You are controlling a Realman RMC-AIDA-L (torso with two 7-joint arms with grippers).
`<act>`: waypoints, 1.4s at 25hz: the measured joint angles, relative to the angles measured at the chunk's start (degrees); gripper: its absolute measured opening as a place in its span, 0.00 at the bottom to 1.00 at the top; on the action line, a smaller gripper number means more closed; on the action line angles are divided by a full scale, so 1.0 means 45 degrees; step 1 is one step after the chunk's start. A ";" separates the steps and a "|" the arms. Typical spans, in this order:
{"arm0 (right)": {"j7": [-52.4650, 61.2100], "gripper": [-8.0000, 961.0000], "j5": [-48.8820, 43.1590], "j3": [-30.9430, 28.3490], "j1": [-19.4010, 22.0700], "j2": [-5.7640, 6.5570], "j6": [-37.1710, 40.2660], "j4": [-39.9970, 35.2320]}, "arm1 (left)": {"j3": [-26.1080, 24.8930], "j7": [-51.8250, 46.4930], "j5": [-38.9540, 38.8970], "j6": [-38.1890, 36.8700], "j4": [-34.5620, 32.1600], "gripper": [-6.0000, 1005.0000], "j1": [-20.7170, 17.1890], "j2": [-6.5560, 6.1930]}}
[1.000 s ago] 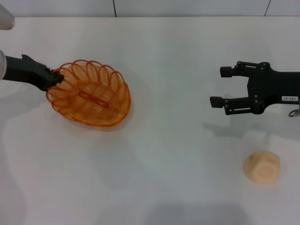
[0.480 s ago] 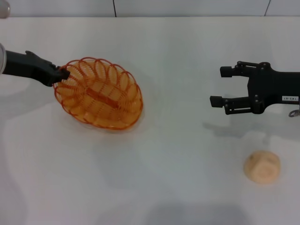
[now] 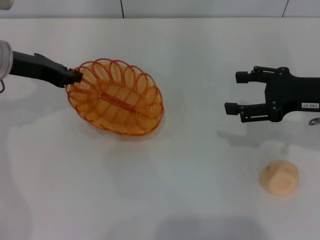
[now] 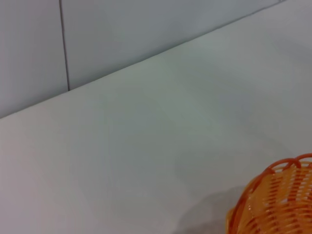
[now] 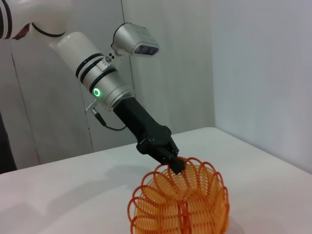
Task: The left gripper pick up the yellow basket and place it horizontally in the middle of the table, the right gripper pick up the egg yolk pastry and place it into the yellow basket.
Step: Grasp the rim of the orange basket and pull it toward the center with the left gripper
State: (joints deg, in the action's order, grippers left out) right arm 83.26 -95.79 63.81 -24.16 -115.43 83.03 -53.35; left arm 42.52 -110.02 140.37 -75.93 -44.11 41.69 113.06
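Note:
The yellow basket (image 3: 116, 97) is an oval orange-yellow wire basket, tilted and lifted a little above the white table (image 3: 165, 200) left of centre. My left gripper (image 3: 75, 76) is shut on the basket's left rim and carries it. The right wrist view shows that claw (image 5: 174, 163) pinching the top of the rim of the basket (image 5: 181, 204). A corner of the basket shows in the left wrist view (image 4: 275, 202). My right gripper (image 3: 236, 92) is open and empty, hovering at the right. The egg yolk pastry (image 3: 279, 177), a small tan bun, lies on the table in front of it.
A grey wall with a seam (image 3: 122, 8) runs along the table's far edge. My left arm's white-and-silver section with a green light ring (image 5: 97, 92) reaches in from the left.
My left gripper has carried the basket to the right, towards the table's middle. The right gripper and the pastry have not moved.

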 joint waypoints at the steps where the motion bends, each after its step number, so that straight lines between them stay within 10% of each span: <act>1: 0.0003 0.91 0.0000 0.0000 -0.0001 0.0004 0.0001 0.0000 | 0.0012 -0.0138 -0.0002 0.0000 -0.0001 0.08 0.0018 0.0003; 35: 0.0442 0.91 -0.0121 -0.0007 -0.0068 0.0070 0.0003 -0.0078 | 0.1595 -0.5800 -0.0149 0.0050 -0.0189 0.08 0.0225 0.1067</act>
State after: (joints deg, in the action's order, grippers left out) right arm 85.25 -96.34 63.78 -24.47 -115.11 83.05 -53.70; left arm 49.69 -136.12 139.70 -75.71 -44.96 42.71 117.86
